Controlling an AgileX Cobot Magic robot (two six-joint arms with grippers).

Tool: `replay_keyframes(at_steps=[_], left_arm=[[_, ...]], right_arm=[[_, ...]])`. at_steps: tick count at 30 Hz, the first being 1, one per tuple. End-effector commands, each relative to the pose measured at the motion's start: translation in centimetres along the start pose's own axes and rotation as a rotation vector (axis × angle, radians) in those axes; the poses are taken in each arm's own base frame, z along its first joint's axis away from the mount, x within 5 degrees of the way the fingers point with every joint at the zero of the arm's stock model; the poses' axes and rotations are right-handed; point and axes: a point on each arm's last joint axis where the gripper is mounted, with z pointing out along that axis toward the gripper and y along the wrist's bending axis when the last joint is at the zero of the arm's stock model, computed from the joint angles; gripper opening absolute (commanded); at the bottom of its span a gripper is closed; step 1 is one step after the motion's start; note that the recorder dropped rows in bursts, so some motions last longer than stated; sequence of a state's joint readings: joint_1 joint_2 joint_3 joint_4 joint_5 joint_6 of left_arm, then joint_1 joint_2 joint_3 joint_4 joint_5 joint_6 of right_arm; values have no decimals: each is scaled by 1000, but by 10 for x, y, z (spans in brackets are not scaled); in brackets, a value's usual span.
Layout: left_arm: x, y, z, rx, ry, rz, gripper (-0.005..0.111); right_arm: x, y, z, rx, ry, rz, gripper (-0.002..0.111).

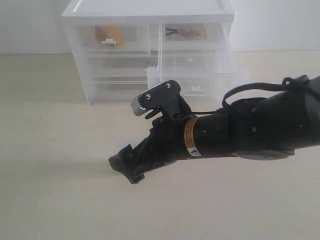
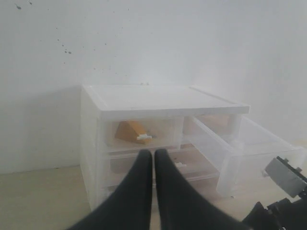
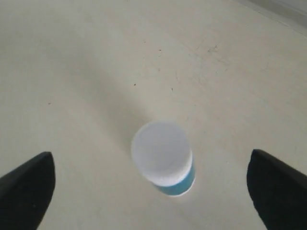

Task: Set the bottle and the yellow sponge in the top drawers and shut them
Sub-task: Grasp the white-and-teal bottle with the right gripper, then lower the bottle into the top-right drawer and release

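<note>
The bottle (image 3: 163, 155) stands upright on the table, showing its white cap and teal label from above. My right gripper (image 3: 149, 154) hovers over it, open wide, with a finger (image 3: 29, 189) on each side and clear of it. In the exterior view this gripper (image 1: 126, 165) points down at the table and hides the bottle. The yellow sponge (image 1: 110, 36) lies inside the shut left top drawer (image 1: 112, 40). The right top drawer (image 1: 192, 75) is pulled out. My left gripper (image 2: 153, 160) is shut on nothing and faces the cabinet, where the sponge (image 2: 130, 132) and the open drawer (image 2: 249, 148) show.
The translucent white cabinet (image 1: 148, 10) stands at the back against a white wall, with wider drawers (image 1: 117, 75) below the top pair. My right arm (image 1: 250, 130) stretches from the right across the table in front of the open drawer.
</note>
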State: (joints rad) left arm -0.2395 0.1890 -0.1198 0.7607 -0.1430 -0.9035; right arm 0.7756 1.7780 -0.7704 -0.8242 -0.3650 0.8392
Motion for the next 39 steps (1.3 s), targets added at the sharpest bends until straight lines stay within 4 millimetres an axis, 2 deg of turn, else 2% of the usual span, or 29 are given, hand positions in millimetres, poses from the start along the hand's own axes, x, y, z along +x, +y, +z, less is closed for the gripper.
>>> replay_keyframes(at_steps=[1, 4, 6, 10, 12, 13, 15, 18, 20, 23, 25, 28, 30, 33, 37, 39], left_arm=[[-1, -1, -1, 9, -15, -4, 4], [-1, -1, -1, 9, -15, -4, 4], [-1, -1, -1, 9, -15, -4, 4], [-1, -1, -1, 9, -15, -4, 4], [-1, -1, -1, 9, -15, -4, 4], [-1, -1, -1, 9, -15, -4, 4], [-1, -1, -1, 9, -15, -4, 4], [-1, -1, -1, 9, -15, -4, 4], [-1, -1, -1, 9, -15, -4, 4], [-1, -1, -1, 9, -15, -4, 4], [-1, -1, -1, 9, -15, -4, 4], [-1, -1, -1, 9, -15, -4, 4], [-1, -1, -1, 11, -17, -4, 4], [-1, -2, -1, 17, -22, -4, 4], [-1, -2, -1, 17, -20, -4, 4], [-1, -2, -1, 17, -20, -4, 4]], right_arm=[[-1, -5, 15, 22, 28, -15, 105], [2, -6, 24, 0, 35, -34, 99], [1, -6, 27, -8, 31, -50, 85], [2, -7, 28, -3, 36, -52, 36], [1, -6, 27, -6, 29, -19, 6], [-1, -4, 26, -19, 17, 4, 1], [-7, 4, 20, -60, 1, 0, 3], [-23, 28, 2, -181, -38, -12, 3], [-35, 47, -16, -278, -56, -31, 3], [-56, 66, -59, -345, -105, -101, 3], [-73, 62, -89, -197, -180, -119, 3], [-92, 42, -129, 125, -315, -64, 3], [-101, 32, -147, 274, -373, -43, 3], [-113, 23, -156, 410, -405, -71, 3], [-128, 2, -150, 644, -387, -27, 3], [-130, -4, -143, 704, -367, 4, 3]])
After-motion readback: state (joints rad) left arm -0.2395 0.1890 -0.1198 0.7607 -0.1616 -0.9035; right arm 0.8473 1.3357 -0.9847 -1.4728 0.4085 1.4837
